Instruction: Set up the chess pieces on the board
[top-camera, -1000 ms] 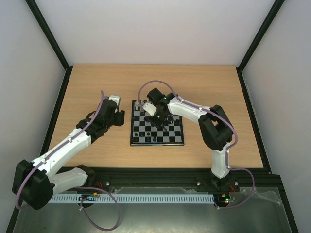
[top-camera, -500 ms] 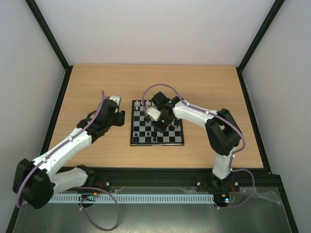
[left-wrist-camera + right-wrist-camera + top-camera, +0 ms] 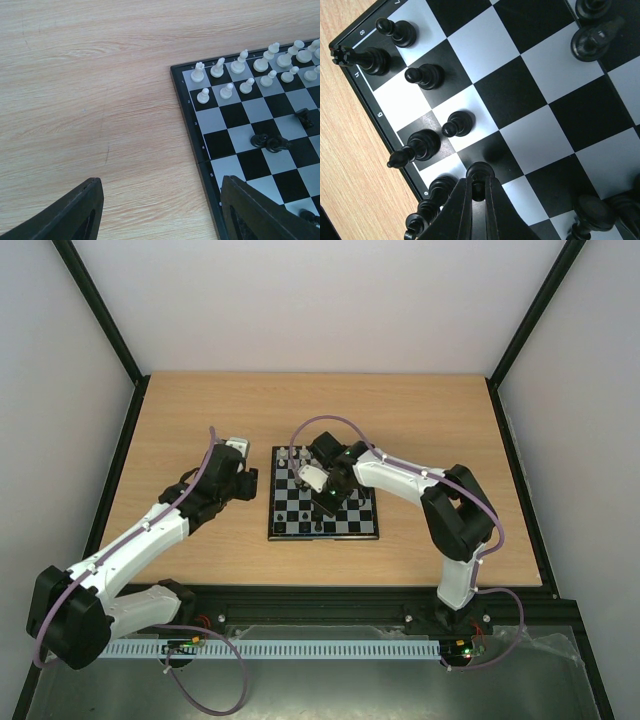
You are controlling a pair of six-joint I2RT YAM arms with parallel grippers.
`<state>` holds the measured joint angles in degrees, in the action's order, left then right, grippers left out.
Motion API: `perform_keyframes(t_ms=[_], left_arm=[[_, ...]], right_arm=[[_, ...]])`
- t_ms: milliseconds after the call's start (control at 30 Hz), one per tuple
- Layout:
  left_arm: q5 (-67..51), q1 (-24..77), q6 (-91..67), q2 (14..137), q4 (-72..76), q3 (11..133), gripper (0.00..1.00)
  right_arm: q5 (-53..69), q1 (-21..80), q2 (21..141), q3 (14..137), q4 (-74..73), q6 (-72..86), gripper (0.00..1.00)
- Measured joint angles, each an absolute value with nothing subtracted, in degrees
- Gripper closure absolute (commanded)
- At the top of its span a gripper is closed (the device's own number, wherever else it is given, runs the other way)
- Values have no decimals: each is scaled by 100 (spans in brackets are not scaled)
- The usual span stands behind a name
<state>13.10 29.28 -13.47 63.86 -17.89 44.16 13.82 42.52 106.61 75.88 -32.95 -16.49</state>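
The board lies mid-table, and its rim also shows in the left wrist view. White chess pieces stand in its two far rows, and a few black ones lie tipped on middle squares. My right gripper is shut on a black pawn, just above a dark square. That square is beside standing black pawns, a bishop and a rook. From above, the right gripper hangs over the board's near half. My left gripper is open over bare wood left of the board.
More black pieces lie on squares to the right of the held pawn. The board's rim is close on the left of the right wrist view. Black frame rails border the wooden table on both sides.
My right arm has carried the black pawn toward the board's near side and lower. The left arm has stayed still.
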Motion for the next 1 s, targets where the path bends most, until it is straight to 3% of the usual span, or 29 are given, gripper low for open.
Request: perform_keyframes(t_ms=[600, 833, 1000], left_arm=[[1304, 2928, -1347, 6449, -1791, 4416, 32], [1299, 2928, -1347, 6451, -1791, 4416, 32], [1293, 2928, -1347, 6451, -1791, 4416, 32]], right_arm=[[1341, 4276, 10825, 7544, -3295, -1647, 94], [1341, 4278, 10838, 7546, -3297, -1619, 76], [1350, 4278, 10840, 7817, -3514, -1581, 73]])
